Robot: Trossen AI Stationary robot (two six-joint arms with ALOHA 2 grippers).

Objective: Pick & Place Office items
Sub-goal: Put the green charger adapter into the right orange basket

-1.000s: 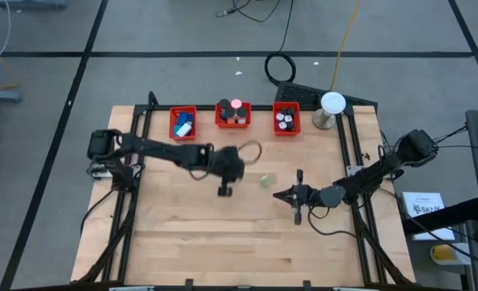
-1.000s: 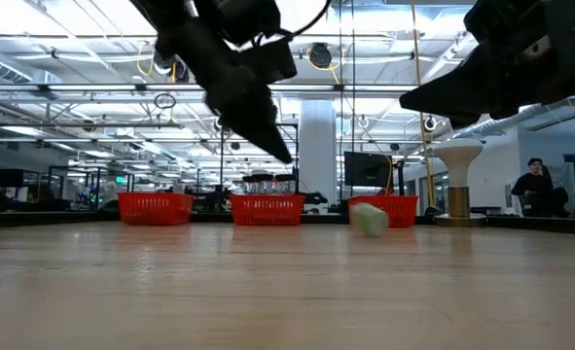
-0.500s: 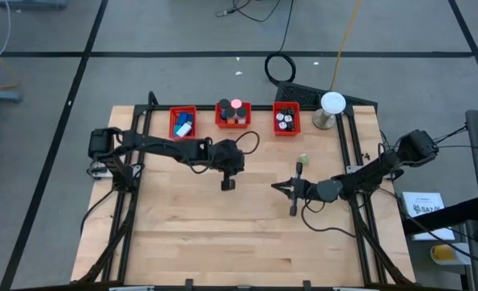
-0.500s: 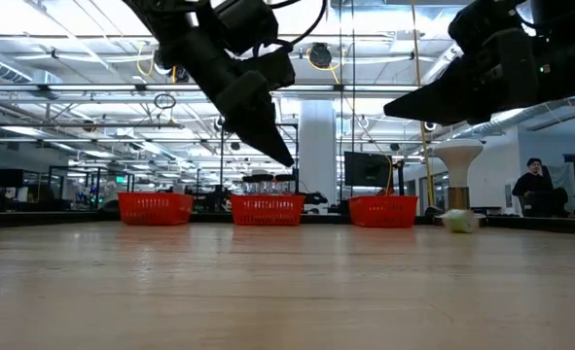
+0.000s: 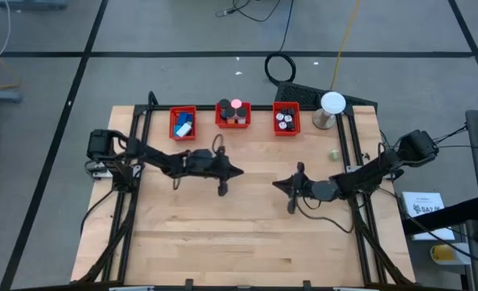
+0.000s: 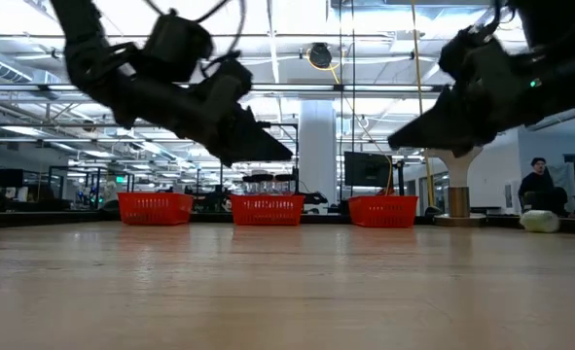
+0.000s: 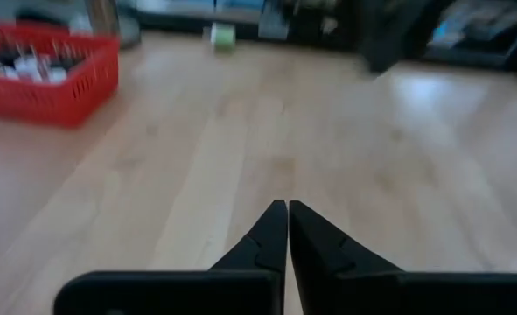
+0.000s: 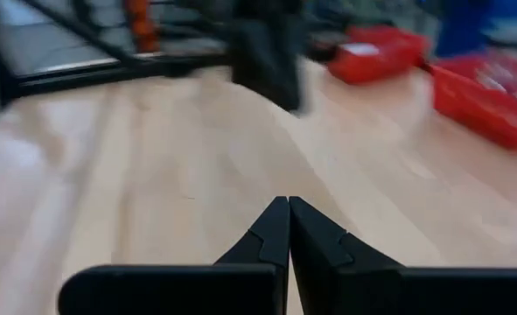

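One loose office item, a small pale green bit (image 5: 335,153), lies on the table by the right rail near the white dome; it also shows in the low view (image 6: 540,221) and the left wrist view (image 7: 222,35). Other items sit inside the three red bins (image 5: 233,115) at the far edge. My left gripper (image 5: 239,171) hovers shut over the table's middle, pointing right (image 7: 287,206). My right gripper (image 5: 275,183) hovers shut facing it, pointing left (image 8: 287,203). Both stand clear of the table in the low view, holding nothing.
The white dome (image 5: 332,103) stands at the far right corner, just beyond the green bit. Black rails (image 5: 354,153) run along the table's left and right sides. Bare wood (image 5: 239,234) stretches from the grippers to the near edge. A person (image 6: 538,187) sits in the room behind.
The green bit has rolled from the table's middle toward the right rail near the dome. My left arm has drawn back and sunk lower, and its gripper has tipped from pointing steeply down to nearly level, pointing right. My right gripper has crept slightly toward the far edge.
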